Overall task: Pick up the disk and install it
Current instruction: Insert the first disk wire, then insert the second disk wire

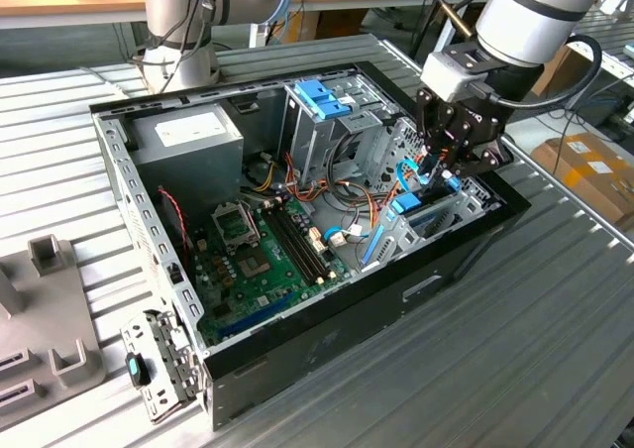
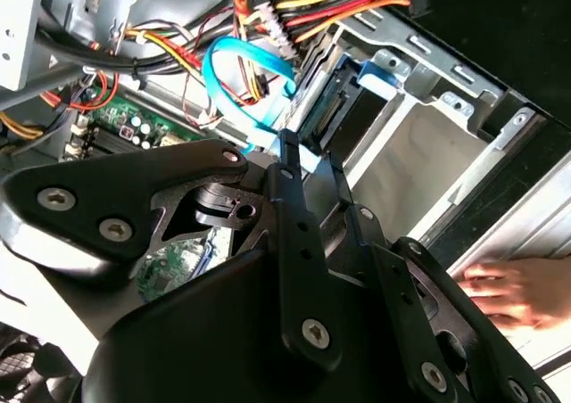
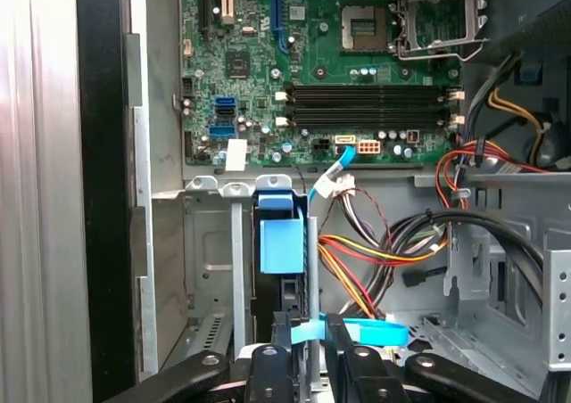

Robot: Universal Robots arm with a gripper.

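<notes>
Exterior view: we see the gripper (image 1: 443, 170) lowered into the open computer case (image 1: 327, 354), at the drive bay (image 1: 441, 215) on the exterior view's right. First wrist view: the disk (image 3: 282, 247) stands on edge in the bay slot, the fingers (image 3: 278, 332) partly open over the near end of the bay. Motherboard (image 3: 330, 64) lies beyond.

Green motherboard (image 3: 357, 73) in a black computer case (image 1: 327, 344); blue-framed disk (image 3: 283, 242) beside a light-blue flat cable (image 2: 245, 73). Black gripper (image 3: 308, 345), grey power supply (image 1: 188, 141) with a white sticker, blue-topped metal cage (image 1: 322, 111).
</notes>
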